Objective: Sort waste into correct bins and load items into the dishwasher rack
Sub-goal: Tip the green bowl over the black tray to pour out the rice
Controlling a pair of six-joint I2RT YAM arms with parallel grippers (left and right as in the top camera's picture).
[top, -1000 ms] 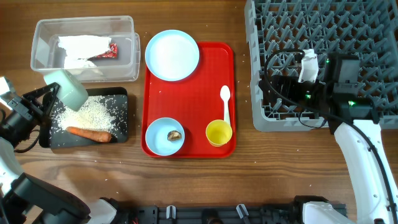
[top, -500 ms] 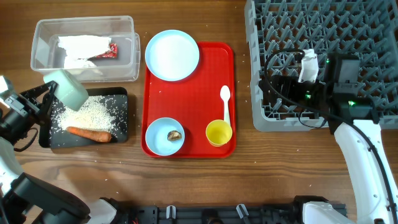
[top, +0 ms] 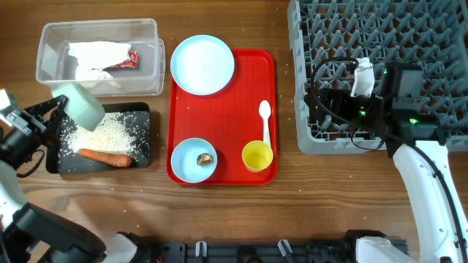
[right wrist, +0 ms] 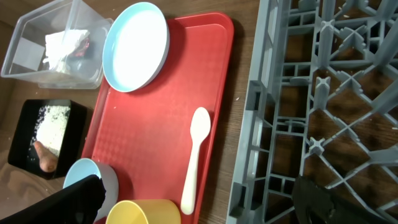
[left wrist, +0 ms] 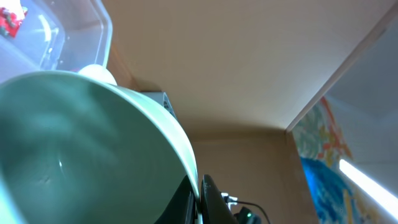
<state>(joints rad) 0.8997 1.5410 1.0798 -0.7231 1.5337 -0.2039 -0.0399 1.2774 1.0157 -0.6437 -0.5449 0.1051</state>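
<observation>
Mint green bowl (top: 79, 104) hangs tipped over the black tray (top: 66, 165) by the table's left edge, its rim pinched in the jaws of the left gripper (top: 53, 111). The wrist view shows its inside bare, and rice grains (top: 106, 133) lie in the tray beside the carrot piece (top: 104, 156), so I judge the scraping step done. Napkin (top: 95, 55) and red wrapper (top: 126, 61) sit in the clear tub (top: 45, 44) at the far left corner. Right gripper (top: 316, 102) hovers at the near left corner of the dishwasher rack (top: 409, 29), jaws spread and holding nothing. Next, I reckon, the bowl goes level and travels toward the rack on the right, passing over the red tray (top: 248, 80); it needs height to clear the yellow cup (top: 257, 155) and light blue bowl (top: 183, 157). The brown lump (top: 205, 158) is unsorted.
</observation>
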